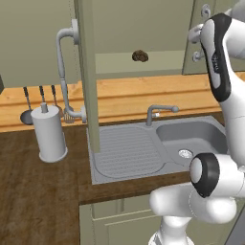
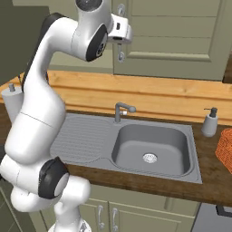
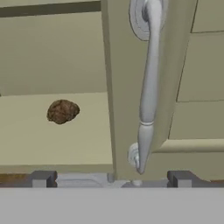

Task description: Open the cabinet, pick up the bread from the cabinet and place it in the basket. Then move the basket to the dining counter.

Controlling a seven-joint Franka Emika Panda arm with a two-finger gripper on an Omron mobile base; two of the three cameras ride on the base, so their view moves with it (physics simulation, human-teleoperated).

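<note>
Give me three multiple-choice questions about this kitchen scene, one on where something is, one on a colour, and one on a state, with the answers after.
1. Where is the bread?
A. in the sink
B. on the shelf inside the cabinet
C. in the basket

2. What colour is the basket?
A. orange
B. blue
C. white

3. How is the left cabinet door?
A. shut
B. swung open
C. taken off

Answers:
1 B, the brown lump sits on the pale shelf in the opened cabinet.
2 A, its woven mesh at the right base view's edge is orange.
3 B, the door stands edge-on over the sink, leaving the shelf exposed.
</note>
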